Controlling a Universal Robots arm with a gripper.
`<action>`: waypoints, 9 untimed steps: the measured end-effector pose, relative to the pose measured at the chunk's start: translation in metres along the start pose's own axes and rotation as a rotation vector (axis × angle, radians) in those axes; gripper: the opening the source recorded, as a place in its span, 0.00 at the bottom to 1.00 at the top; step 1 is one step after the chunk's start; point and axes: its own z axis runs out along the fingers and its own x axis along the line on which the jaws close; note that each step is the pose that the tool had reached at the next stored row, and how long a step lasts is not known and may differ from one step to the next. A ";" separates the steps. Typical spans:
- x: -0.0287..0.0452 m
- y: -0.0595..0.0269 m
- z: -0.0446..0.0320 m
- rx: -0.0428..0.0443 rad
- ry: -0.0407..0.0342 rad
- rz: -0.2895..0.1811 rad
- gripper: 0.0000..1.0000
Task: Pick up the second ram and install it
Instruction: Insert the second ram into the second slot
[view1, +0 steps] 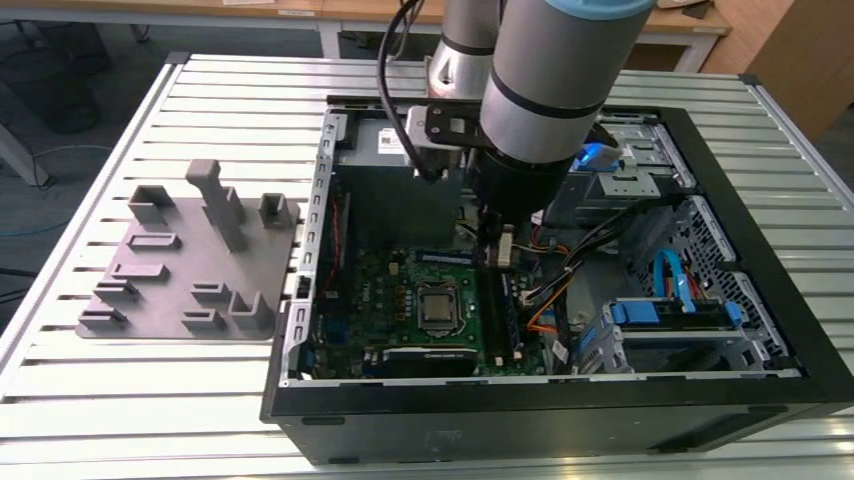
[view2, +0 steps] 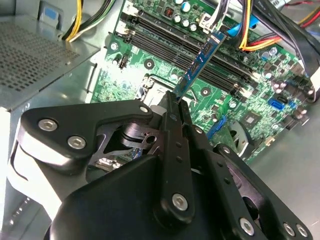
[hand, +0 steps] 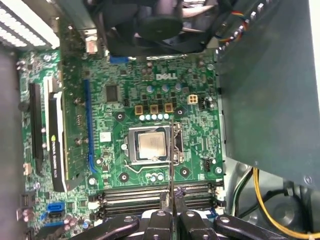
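The second ram (view2: 200, 62), a slim blue-green board lined with small dark chips, juts out sideways from the tips of the claw (view2: 176, 102), whose black fingers are clenched on one end of the stick. In the first wrist view the stick (hand: 171, 160) appears edge-on as a thin line running from the claw (hand: 170, 212) across the long dark memory slots (hand: 135, 195) and alongside the processor socket (hand: 151, 145). Its free end points sideways over the green motherboard (view2: 145, 80), past the slots (view2: 165, 45). In the exterior view the grey arm (view1: 547, 90) reaches down into an open black computer case (view1: 507, 420) lying on its side on a slatted metal surface (view1: 160, 400). A grey fixture plate (view1: 187, 270) with upright posts sits just beside the case, on the exterior view's left.
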 end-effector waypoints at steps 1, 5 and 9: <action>0.0000 0.0000 0.0000 0.0008 -0.0006 0.014 0.14; 0.0000 0.0000 0.0001 0.0040 -0.0030 0.069 0.14; 0.0000 0.0000 0.0002 0.0067 -0.0050 0.117 0.14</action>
